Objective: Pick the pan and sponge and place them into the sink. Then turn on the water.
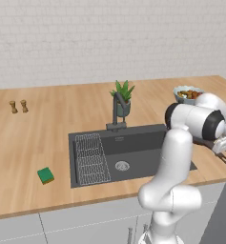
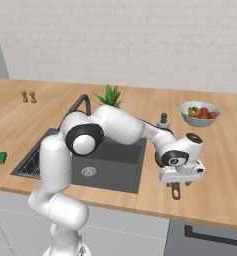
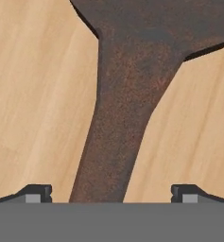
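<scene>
Hand view: pan's (image 3: 132,94) rough dark-brown handle between spread tool (image 3: 111,193) tips.

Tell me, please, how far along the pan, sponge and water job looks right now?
Nothing is finished: the sink holds no pan or sponge, and no water runs from the faucet. In hand: the open gripper sits over the pan handle on the counter right of the sink, fingers either side, not closed. Left: grasp and move the pan, fetch the sponge from the counter's left, turn on water.
</scene>
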